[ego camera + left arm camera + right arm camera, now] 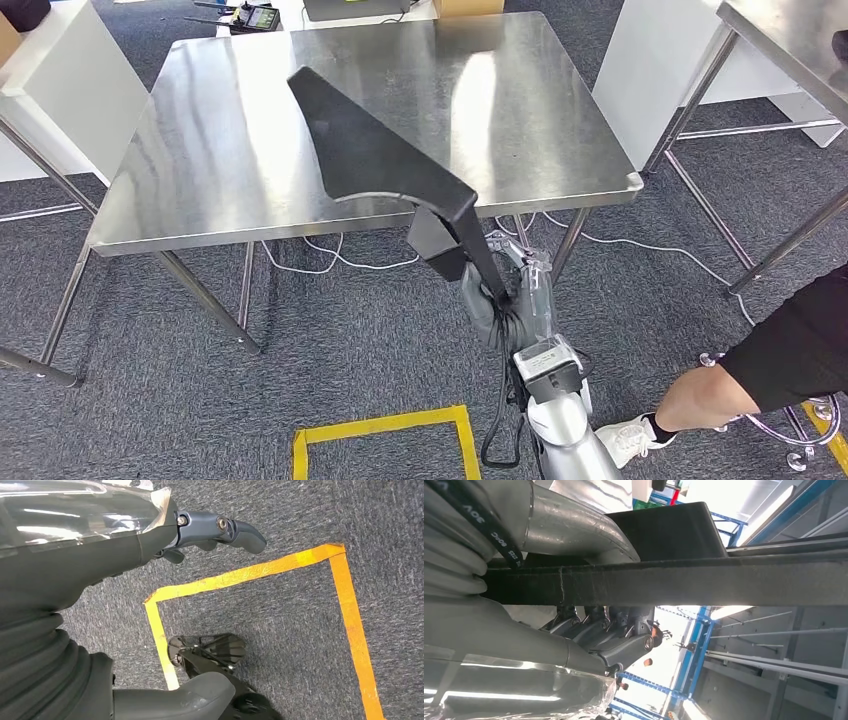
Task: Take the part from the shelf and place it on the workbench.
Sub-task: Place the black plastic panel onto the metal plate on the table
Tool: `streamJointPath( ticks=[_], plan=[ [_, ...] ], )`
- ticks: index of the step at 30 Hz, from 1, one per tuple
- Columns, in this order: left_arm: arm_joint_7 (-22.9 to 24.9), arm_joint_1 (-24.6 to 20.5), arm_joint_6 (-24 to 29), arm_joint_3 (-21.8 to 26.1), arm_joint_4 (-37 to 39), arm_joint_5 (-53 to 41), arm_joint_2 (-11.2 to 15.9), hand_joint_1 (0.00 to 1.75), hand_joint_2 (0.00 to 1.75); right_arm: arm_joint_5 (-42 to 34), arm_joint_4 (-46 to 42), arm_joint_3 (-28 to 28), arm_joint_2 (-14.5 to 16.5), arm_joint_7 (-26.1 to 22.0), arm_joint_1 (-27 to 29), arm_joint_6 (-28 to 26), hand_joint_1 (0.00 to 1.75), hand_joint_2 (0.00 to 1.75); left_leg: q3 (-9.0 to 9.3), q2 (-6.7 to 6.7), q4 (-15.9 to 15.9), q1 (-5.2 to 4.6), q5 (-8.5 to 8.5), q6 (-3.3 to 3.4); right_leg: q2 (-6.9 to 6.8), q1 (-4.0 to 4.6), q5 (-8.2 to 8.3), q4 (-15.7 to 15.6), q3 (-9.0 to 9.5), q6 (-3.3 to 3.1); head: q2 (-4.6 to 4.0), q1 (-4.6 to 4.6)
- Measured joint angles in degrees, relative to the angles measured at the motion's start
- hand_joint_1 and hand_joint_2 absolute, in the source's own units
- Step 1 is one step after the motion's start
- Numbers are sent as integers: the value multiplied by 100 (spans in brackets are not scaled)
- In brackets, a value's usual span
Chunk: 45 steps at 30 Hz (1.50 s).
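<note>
The part is a large black flat panel with a narrow bent stem, held up over the near edge of the steel workbench. My right hand grips the stem from below, just in front of the bench's near right corner. In the right wrist view the dark stem crosses between the thumb and the curled fingers. In the left wrist view my left hand hangs over the carpet, holding nothing, with its fingers spread away from the thumb.
A person's leg in black shorts and a white shoe are close at the lower right. A second steel table stands at the right. Yellow floor tape marks a square by my feet. Cables lie under the bench.
</note>
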Motion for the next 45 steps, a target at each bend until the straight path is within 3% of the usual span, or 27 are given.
streamJointPath(
  ticks=[2, 4, 5, 9, 11, 13, 14, 15, 16, 18, 20, 22, 25, 27, 29, 30, 31, 33, 34, 36, 39, 41, 43, 45],
  plan=[
    [0, 0, 1, 0, 0, 0, 4, 0, 175, 1, -1, 0, 2, 0, 0, 0, 175, 175, 227, 7, -638, -4, 473, 55, 0, 10, -50, -2, 70, 12, -1, -1],
    [1, -5, 2, 0, -1, 2, 11, 0, 175, 1, -1, 0, 2, 0, -5, 1, 175, 175, 556, 22, -1365, -34, 792, 106, -1, 36, -103, -3, 129, 53, -1, 4],
    [2, -7, 3, 0, -1, 6, 14, 0, 175, 3, -1, 1, 3, 1, -7, 2, 175, 175, 641, 25, -1549, -55, 836, 123, -3, 49, -125, -4, 142, 81, 0, 6],
    [-7, -1, 8, 2, -2, 37, 17, 0, 175, 21, -1, 20, 17, 2, -23, 9, 175, 175, 740, -13, -1688, -87, 806, 220, -33, 72, -201, 9, 153, 203, 0, 14],
    [-19, 4, 4, 2, -2, 42, 16, 0, 175, 29, 0, 30, 34, 3, -48, 15, 175, 175, 835, -22, -1763, -74, 806, 292, -40, 81, -384, 433, -50, 189, 1, 26],
    [-24, 5, 1, 3, -2, 42, 17, 0, 175, 40, 7, 36, 39, 15, -61, 20, 175, 175, 871, -33, -1768, -95, 770, 343, -33, 71, -643, 1222, -506, 142, 0, 31],
    [-25, 9, 0, 4, -2, 43, 17, 0, 175, 51, 14, 37, 38, 28, -57, 23, 175, 175, 887, -47, -1767, -105, 748, 353, -32, 71, -702, 1525, -718, 148, -1, 32],
    [-23, 14, 1, 4, -1, 47, 16, 0, 175, 63, 24, 38, 37, 42, -53, 31, 175, 175, 910, -65, -1764, -113, 723, 357, -32, 70, -666, 1631, -837, 179, 0, 33],
    [-16, 19, 2, 5, -1, 54, 13, 0, 175, 77, 36, 40, 36, 54, -55, 44, 175, 175, 944, -86, -1762, -120, 695, 352, -32, 71, -530, 1506, -836, 225, 0, 33],
    [4, 25, 17, 7, 1, 69, 0, 0, 175, 104, 73, 60, 37, 71, -91, 89, 175, 175, 1031, -123, -1761, -129, 626, 328, -32, 77, -95, 730, -551, 294, 0, 36],
    [19, 26, 39, 11, 3, 87, -16, 0, 175, 120, 126, 101, 46, 77, -163, 125, 175, 175, 1077, -143, -1743, -157, 549, 279, -30, 92, 182, 103, -279, 254, -1, 33],
    [22, 34, 48, 21, 4, 109, -21, 0, 175, 126, 174, 139, 68, 81, -219, 135, 175, 175, 1082, -144, -1736, -162, 500, 222, -27, 110, 204, -26, -215, 161, 0, 27],
    [21, 52, 44, 44, -2, 122, -7, 0, 175, 152, 204, 184, 111, 84, -257, 135, 175, 175, 1035, -104, -1588, -115, 380, 118, -25, 58, 169, -77, -138, 40, 0, 25],
    [20, 58, 42, 66, -1, 124, -2, 0, 175, 205, 216, 222, 134, 92, -285, 131, 175, 175, 720, -50, -978, -86, 130, 41, -30, 33, 120, -101, -54, -42, -1, 9],
    [21, 79, 43, 96, 0, 125, 6, 0, 175, 293, 243, 260, 143, 121, -309, 120, 175, 175, 241, -21, -224, -50, -82, -20, -31, 33, 59, -101, 9, -79, -1, 2],
    [22, 94, 44, 109, -1, 125, 8, 0, 175, 365, 258, 276, 143, 155, -326, 106, 175, 175, 88, -12, -74, -34, -41, -38, -29, 31, 28, -100, 43, -75, 0, 1],
    [21, 105, 44, 119, -1, 125, 9, 0, 175, 449, 274, 291, 143, 203, -356, 89, 175, 175, 38, -4, -132, -17, 108, -49, -25, 28, -6, -100, 87, -64, 1, -1],
    [21, 114, 48, 136, -2, 125, 10, 0, 175, 615, 311, 309, 142, 334, -490, 56, 175, 175, 246, 21, -814, 7, 626, -46, -19, 21, -83, -100, 188, -22, 1, 1],
    [22, 113, 51, 143, -1, 125, 10, 0, 175, 679, 340, 315, 142, 402, -601, 44, 175, 175, 403, 35, -1186, 0, 803, -37, -16, 39, -123, -96, 228, 13, 1, -1],
    [29, 108, 58, 150, 2, 125, 7, 0, 175, 809, 437, 333, 142, 531, -868, 25, 175, 175, 593, 47, -1586, -32, 903, 23, -12, 67, -174, -91, 252, 84, 0, -3],
    [45, 116, 69, 157, 2, 125, -9, 0, 175, 987, 608, 396, 146, 672, -1178, 6, 175, 175, 648, 19, -1640, -72, 844, 152, -27, 79, -224, -87, 256, 182, -1, 0],
    [49, 120, 70, 164, 2, 125, -27, 0, 175, 1028, 700, 430, 155, 701, -1302, 4, 175, 175, 722, 6, -1689, -68, 828, 253, -32, 83, -377, 268, 93, 189, 0, 7],
    [49, 120, 72, 173, 2, 125, -37, 0, 175, 1044, 796, 448, 158, 709, -1377, 3, 175, 175, 783, -5, -1705, -76, 786, 331, -30, 81, -630, 1066, -362, 143, 0, 15],
    [50, 125, 72, 181, 2, 125, -38, 0, 175, 1053, 890, 454, 155, 718, -1391, 2, 175, 175, 837, -30, -1703, -98, 734, 361, -30, 83, -714, 1657, -797, 149, 1, 19]
  ],
)
